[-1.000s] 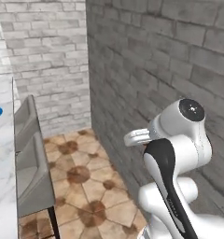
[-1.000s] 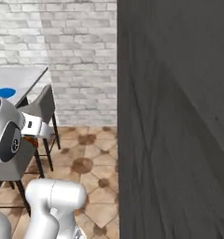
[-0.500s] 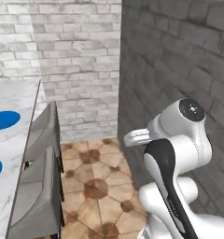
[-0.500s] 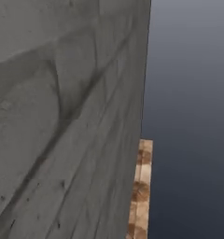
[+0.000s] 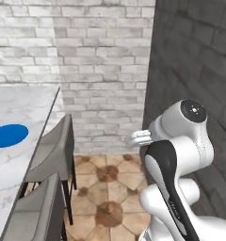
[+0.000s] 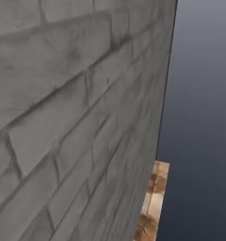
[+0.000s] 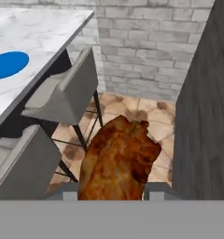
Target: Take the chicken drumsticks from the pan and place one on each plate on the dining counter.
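Observation:
An orange-brown chicken drumstick (image 7: 117, 161) sits between the fingers of my gripper (image 7: 111, 190), which is shut on it; the meat hides most of the fingertips. The drumstick hangs above the tiled floor, off the near side of the dining counter (image 7: 44, 28). One blue plate (image 7: 9, 64) lies on that white marble slab, up and to the left of the drumstick. In the left base view the same plate (image 5: 9, 135) rests on the counter (image 5: 25, 101) at the far left, well left of my arm. The pan is out of view.
Two grey stools (image 5: 53, 150) (image 7: 62, 93) stand tucked along the counter's edge, between the gripper and the plate. A dark brick wall (image 5: 195, 56) (image 6: 77, 117) runs close on the right. A light brick wall (image 5: 96, 52) closes the far end, above the patterned floor tiles (image 5: 105, 188).
Both base views have swung round, so the camera has turned. The counter and plate sit further into the left base view. The drumstick stays in the shut gripper.

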Robot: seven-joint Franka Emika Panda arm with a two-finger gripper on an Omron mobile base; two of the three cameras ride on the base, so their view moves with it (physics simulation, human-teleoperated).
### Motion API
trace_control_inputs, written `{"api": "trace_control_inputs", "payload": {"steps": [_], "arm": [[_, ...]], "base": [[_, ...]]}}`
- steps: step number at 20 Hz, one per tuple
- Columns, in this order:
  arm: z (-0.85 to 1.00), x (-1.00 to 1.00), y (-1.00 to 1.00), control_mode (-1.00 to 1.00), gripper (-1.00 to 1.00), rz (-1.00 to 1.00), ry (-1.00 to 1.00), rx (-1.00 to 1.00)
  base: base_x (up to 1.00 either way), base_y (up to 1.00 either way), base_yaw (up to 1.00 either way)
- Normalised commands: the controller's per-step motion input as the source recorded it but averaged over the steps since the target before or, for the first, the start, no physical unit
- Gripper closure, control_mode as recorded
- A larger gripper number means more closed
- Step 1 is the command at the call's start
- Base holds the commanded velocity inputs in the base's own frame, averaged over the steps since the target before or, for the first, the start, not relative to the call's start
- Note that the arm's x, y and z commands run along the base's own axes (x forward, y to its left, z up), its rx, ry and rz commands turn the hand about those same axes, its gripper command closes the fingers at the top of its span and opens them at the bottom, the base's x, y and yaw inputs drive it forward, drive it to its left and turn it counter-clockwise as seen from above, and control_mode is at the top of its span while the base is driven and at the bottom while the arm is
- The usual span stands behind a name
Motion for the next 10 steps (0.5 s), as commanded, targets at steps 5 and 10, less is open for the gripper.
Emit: {"api": "trace_control_inputs", "payload": {"steps": [5, 10], "arm": [[0.00, 0.00, 0.00, 1.00, 1.00, 0.00, 0.00, 0.00], [0.00, 0.00, 0.00, 1.00, 1.00, 0.00, 0.00, 0.00]], "base": [[0.85, -0.34, 0.37], [0.84, -0.30, 0.44]]}}
